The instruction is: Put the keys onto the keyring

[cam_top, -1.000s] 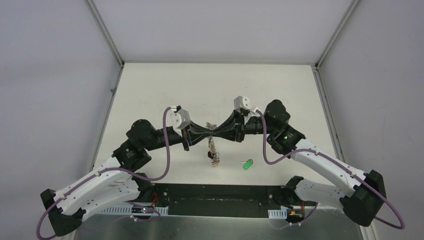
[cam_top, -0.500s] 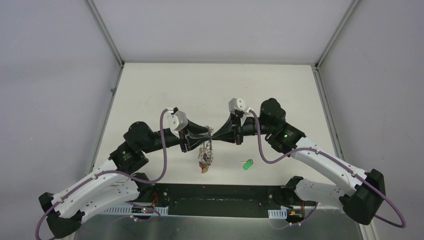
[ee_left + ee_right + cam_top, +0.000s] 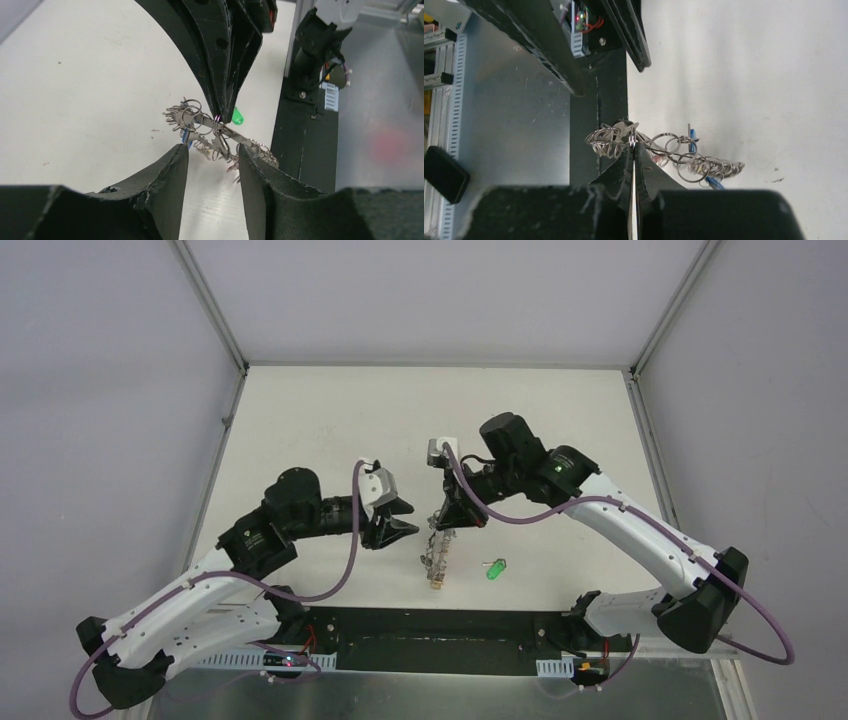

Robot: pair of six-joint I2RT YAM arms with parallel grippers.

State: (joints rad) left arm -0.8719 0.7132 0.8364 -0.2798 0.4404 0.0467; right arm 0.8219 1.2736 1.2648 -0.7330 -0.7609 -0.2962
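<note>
The right claw (image 3: pixel 441 527) is pinched shut on the keyring (image 3: pixel 435 556), which hangs from its tips, the left claw (image 3: pixel 408 520) stands half open just beside the ring without touching it, and the green-tagged key (image 3: pixel 496 568) lies on the table (image 3: pixel 300 420) just right of the right claw.

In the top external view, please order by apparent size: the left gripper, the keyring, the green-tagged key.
1. left gripper
2. keyring, only slightly smaller
3. green-tagged key, clearly smallest

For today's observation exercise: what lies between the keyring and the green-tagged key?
Only bare table separates keyring and green-tagged key, shown in the top external view.
</note>
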